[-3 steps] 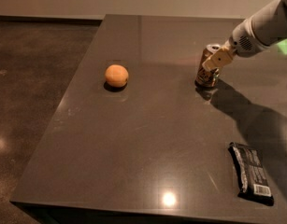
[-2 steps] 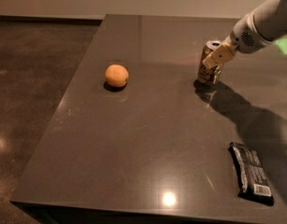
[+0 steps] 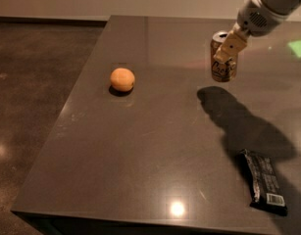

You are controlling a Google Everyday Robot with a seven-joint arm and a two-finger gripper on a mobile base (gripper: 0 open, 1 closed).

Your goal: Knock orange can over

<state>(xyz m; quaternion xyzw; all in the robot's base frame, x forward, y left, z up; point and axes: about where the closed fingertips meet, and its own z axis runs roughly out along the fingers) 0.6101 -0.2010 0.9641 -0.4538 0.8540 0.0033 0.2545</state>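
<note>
One orange can (image 3: 223,73) has risen off the table (image 3: 140,151) in the gripper (image 3: 223,57)'s clenched fingers (image 3: 230,45); one fruit (image 3: 122,79).

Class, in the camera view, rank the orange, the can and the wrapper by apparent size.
1. Wrapper, though nearest the camera.
2. Can, in the gripper, upper right.
3. Orange, as wide but shorter.

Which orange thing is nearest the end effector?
The can, at the far right, with the end effector against it. The round fruit sits well to its left.

Gripper (image 3: 225,58) on orange can (image 3: 219,73); fruit (image 3: 122,79) apart
</note>
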